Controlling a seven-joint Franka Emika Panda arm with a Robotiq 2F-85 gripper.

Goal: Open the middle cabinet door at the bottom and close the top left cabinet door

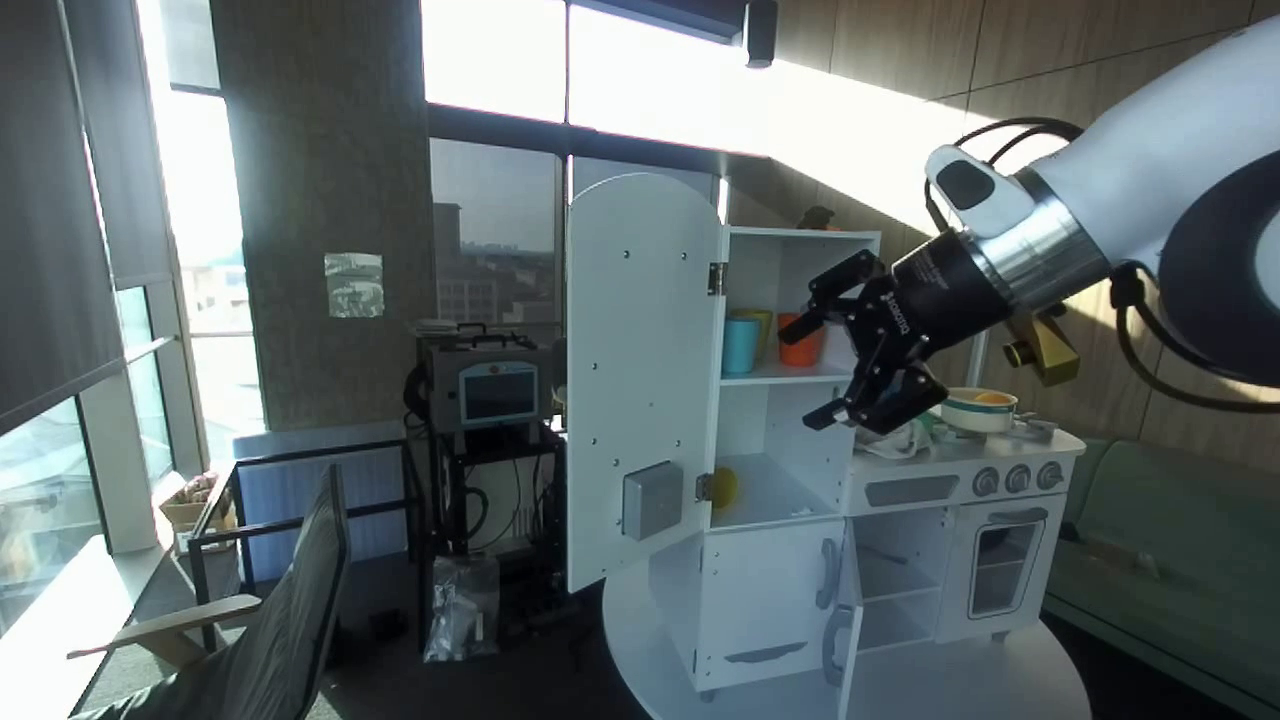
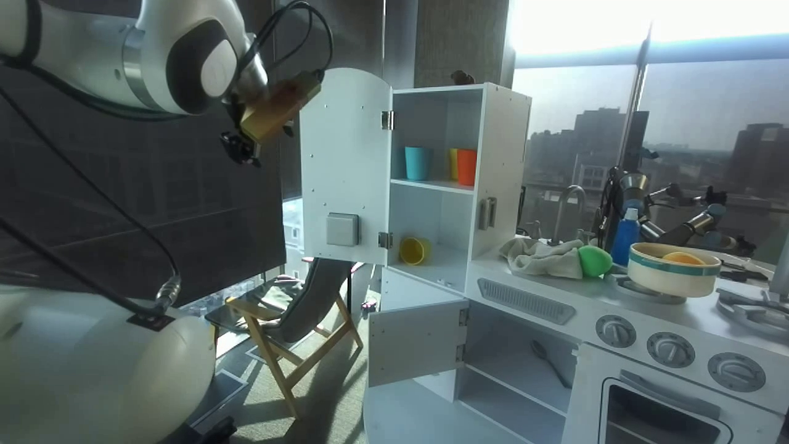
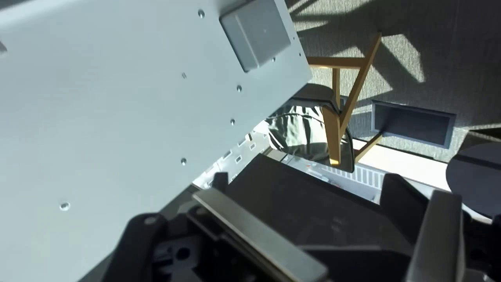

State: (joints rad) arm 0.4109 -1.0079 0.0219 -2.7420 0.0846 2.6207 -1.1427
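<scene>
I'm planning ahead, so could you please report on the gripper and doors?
Gripper open, empty. Bottom middle door open. Top left door wide open. Gripper possibly in its closing path.

In an exterior view, a blue cup (image 2: 418, 163) and an orange cup (image 2: 466, 168) stand upright on a shelf (image 2: 434, 185), and a yellow cup (image 2: 453, 163) is partly hidden behind the orange one. On the level below lies another yellow cup (image 2: 415, 251), on its side. The counter (image 2: 696, 314) carries a crumpled cloth (image 2: 545, 258), a round green thing (image 2: 595, 261) just beside it, and a bowl (image 2: 672, 277) with an orange thing (image 2: 683, 258) inside. Below the counter there is a grey spoon (image 2: 550, 364). A wooden chair (image 2: 317, 305) appears in all three views.
</scene>
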